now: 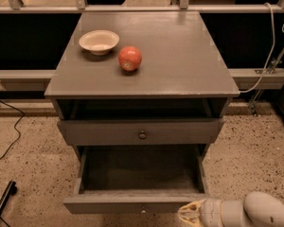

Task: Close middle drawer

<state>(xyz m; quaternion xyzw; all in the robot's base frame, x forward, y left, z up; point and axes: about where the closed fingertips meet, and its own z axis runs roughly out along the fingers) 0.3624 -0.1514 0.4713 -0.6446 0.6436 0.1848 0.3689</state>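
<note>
The middle drawer (128, 204) of the grey cabinet is pulled far out. Its deep grey box is empty, and a tiny pale knob (143, 211) sits at the centre of its low front panel. My gripper (189, 213) is at the bottom right of the camera view. It is level with the right end of that front panel, just in front of it, and its pale tip points left. The white forearm (255, 213) runs off to the right. Any lower drawer is hidden beneath the open one.
The top drawer (104, 132) with its dark round knob (142, 135) stands slightly out. On the cabinet top (180, 56) are a white bowl (99, 41) and a red apple (130, 58). Cables lie on the speckled floor at left (9, 126), and a cord hangs at right (270, 56).
</note>
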